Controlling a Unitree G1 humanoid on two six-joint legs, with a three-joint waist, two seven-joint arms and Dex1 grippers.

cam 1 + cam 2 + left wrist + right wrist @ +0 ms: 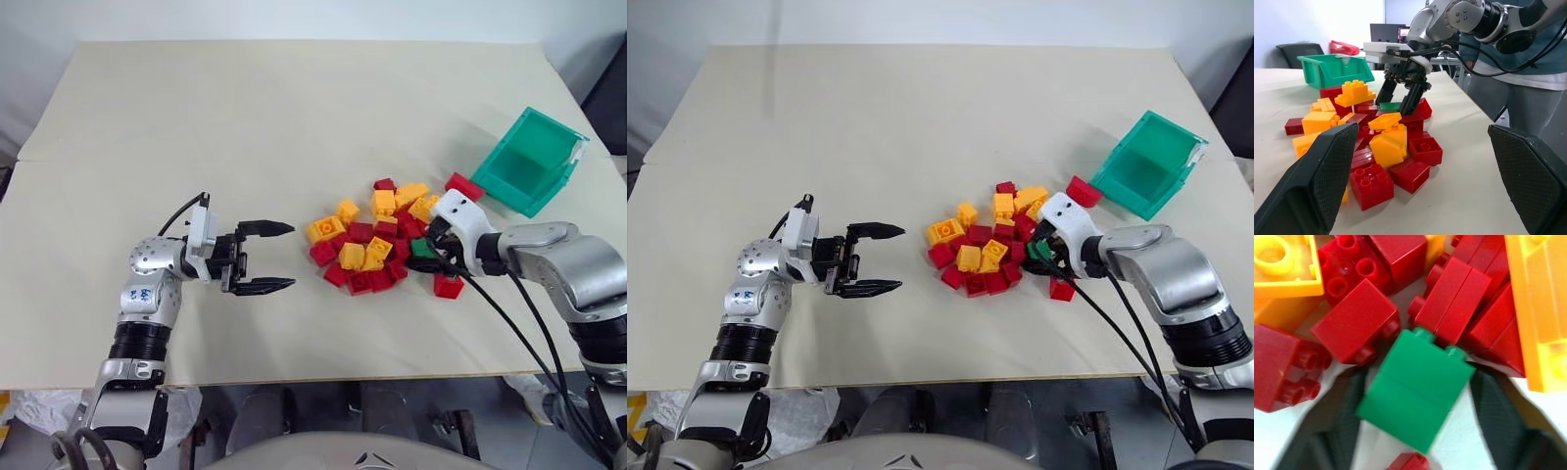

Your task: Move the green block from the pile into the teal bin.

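Note:
The green block [1415, 389] lies at the near right edge of the pile [372, 245] of red and yellow-orange bricks, touching red ones. My right gripper [426, 253] angles down onto it, one black finger [1332, 426] on each side, and the block still rests on the table. The teal bin [549, 132] sits tilted at the far right, its open side facing up and nothing inside. My left gripper [279, 257] hovers open to the left of the pile, pointing at it with nothing between its fingers.
The pale tabletop [245, 117] stretches wide behind and left of the pile. A single red brick [463, 185] lies between pile and bin, another [449, 286] just in front of my right gripper. Black cables [519, 333] trail from my right wrist.

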